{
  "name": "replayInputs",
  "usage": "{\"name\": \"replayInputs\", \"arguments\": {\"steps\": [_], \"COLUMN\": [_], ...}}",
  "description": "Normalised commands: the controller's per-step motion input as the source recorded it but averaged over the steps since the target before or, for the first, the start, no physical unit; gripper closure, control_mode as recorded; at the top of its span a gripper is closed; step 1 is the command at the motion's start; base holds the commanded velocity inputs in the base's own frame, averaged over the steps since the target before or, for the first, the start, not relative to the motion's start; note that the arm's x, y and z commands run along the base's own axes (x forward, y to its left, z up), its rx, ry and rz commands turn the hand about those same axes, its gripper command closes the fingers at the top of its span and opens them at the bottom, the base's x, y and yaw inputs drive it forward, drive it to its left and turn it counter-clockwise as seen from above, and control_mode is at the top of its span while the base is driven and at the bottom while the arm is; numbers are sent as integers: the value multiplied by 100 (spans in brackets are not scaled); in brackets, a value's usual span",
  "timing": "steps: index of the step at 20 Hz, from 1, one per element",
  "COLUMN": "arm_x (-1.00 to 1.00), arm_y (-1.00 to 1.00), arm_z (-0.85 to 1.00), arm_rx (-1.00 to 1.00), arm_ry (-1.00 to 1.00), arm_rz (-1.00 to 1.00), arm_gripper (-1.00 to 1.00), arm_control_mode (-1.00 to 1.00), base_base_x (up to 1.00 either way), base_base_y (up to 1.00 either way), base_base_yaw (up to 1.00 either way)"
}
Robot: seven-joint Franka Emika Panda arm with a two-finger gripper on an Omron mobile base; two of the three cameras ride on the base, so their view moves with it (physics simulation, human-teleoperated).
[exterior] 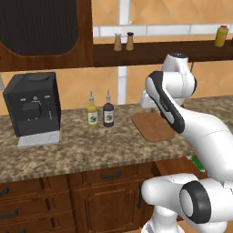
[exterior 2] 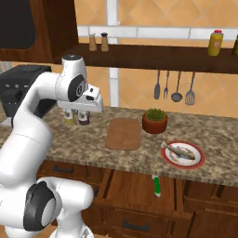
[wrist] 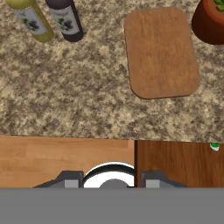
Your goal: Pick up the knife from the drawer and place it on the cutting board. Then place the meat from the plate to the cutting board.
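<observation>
The knife (exterior 2: 157, 185) sits in the open drawer (exterior 2: 135, 188) at about 5 o'clock from the cutting board (exterior 2: 123, 133), so the gripper (wrist: 112, 181), fingers set fairly wide and empty, should move right, then drop onto that green handle.

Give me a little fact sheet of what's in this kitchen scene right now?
knife: lying in the open drawer, green handle
cutting board: bare, on the counter
plate: right of the board, meat on it
gripper: above the counter edge, holding nothing
potted plant: right of the board, behind the plate
</observation>
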Motion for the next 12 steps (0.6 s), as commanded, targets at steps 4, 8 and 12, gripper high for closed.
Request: {"name": "replayInputs", "arguments": {"steps": [4, 8, 12], "arm_x": [0, 0, 0], "arm_y": [0, 0, 0], "arm_z": [0, 0, 0], "arm_rx": [0, 0, 0], "arm_ry": [0, 0, 0], "arm_rz": [0, 0, 0], "arm_gripper": [-100, -100, -100], "arm_control_mode": [100, 100, 100], "base_base_x": [-25, -59, -6], "base_base_y": [-8, -29, 18], "base_base_yaw": [0, 0, -22]}}
